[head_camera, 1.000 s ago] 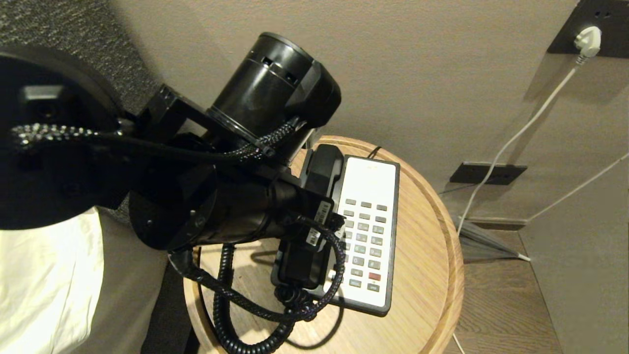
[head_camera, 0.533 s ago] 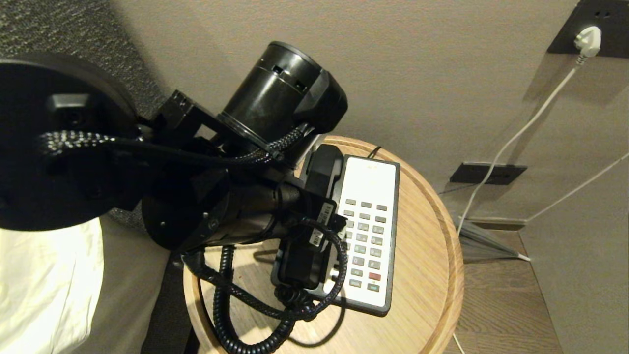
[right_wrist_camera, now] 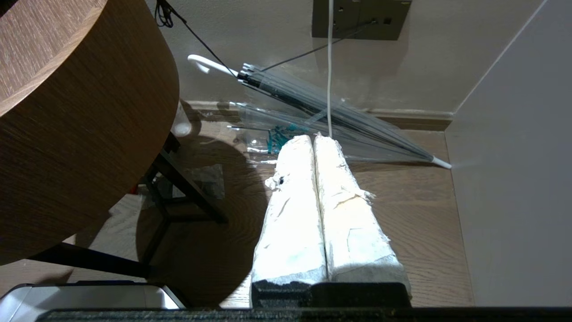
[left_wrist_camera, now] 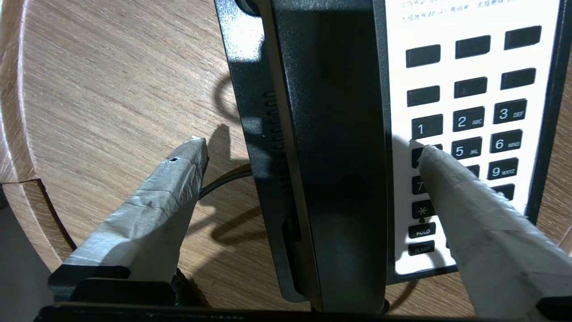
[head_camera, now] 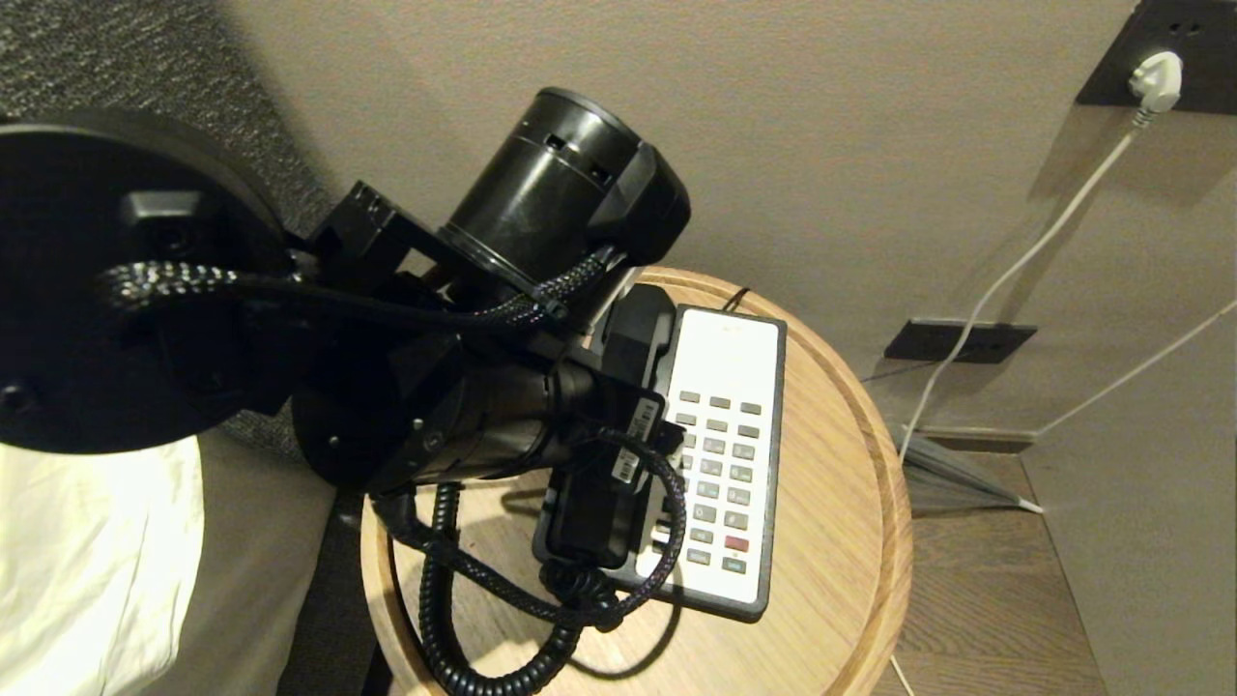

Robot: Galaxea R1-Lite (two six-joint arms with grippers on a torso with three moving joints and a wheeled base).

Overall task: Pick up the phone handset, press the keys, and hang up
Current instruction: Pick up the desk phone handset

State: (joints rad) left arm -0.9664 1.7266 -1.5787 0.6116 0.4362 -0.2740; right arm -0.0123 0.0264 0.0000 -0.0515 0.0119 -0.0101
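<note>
The phone handset (head_camera: 638, 329) lies in its cradle on the black-and-white phone base (head_camera: 730, 348), on the round wooden table (head_camera: 841, 541). My left arm (head_camera: 483, 425) reaches over it from the left. In the left wrist view the left gripper (left_wrist_camera: 311, 146) is open and straddles the handset (left_wrist_camera: 339, 134). One taped finger (left_wrist_camera: 178, 179) hangs over the table beside the base, the other (left_wrist_camera: 451, 188) over the keys (left_wrist_camera: 473, 120), its tip by the key under "1". Neither finger touches the handset. The right gripper (right_wrist_camera: 314, 136) is shut and empty, low beside the table.
The black coiled cord (head_camera: 440, 599) loops over the table's front left. A clear umbrella (right_wrist_camera: 321, 107) lies on the wooden floor by the wall. A white cable (right_wrist_camera: 330, 67) runs up to a wall plug (head_camera: 1157, 77). A bed with white linen (head_camera: 87, 561) stands at the left.
My left arm's elbow and forearm have drifted a little to the right in the head view. The gripper stays open over the handset. The phone has not moved.
</note>
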